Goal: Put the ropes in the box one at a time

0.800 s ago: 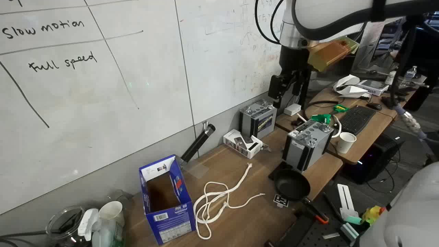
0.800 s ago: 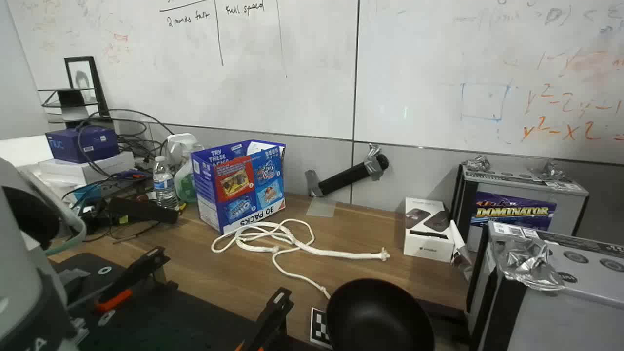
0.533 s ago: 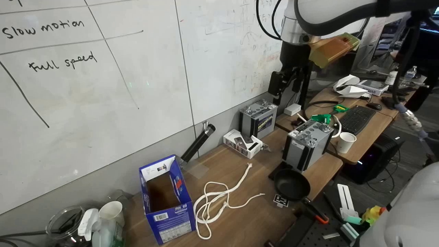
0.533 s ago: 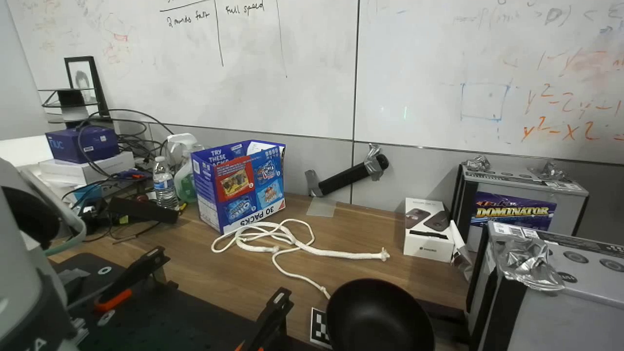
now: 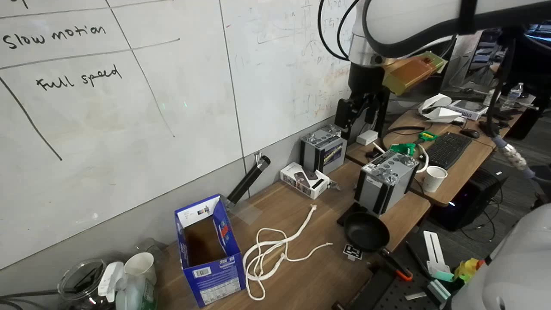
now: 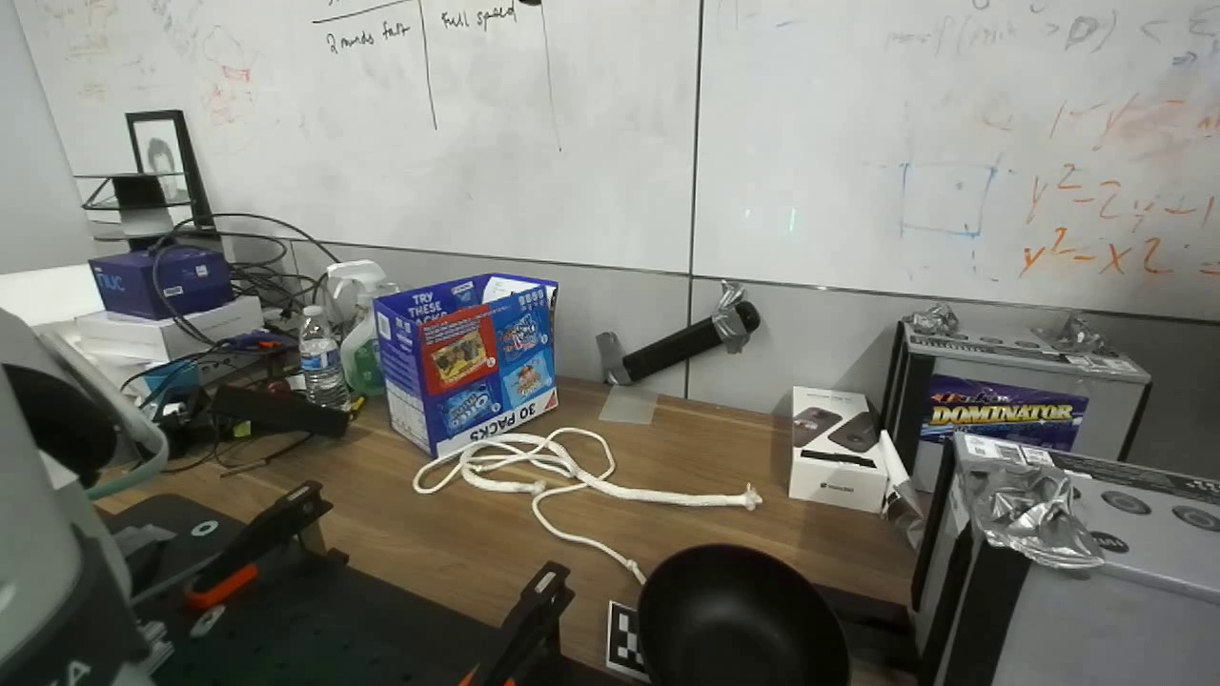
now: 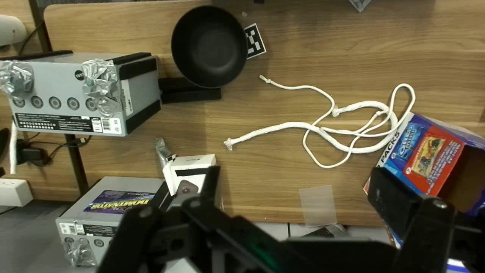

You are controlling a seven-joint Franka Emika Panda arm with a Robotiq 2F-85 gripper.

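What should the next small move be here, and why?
Probably lower the open hand toward the thicker white rope, near its end farthest from the blue snack box. The hand holds nothing, and on the wooden tabletop that end lies clear of the crossings with the thinner rope, so it looks easiest to grip singly.

A wood-grained surface (image 7: 341,45) is carrying an open blue box (image 6: 477,372). White ropes (image 6: 629,494) are lying looped beside it. A white carton (image 6: 829,443) is resting near one rope end.
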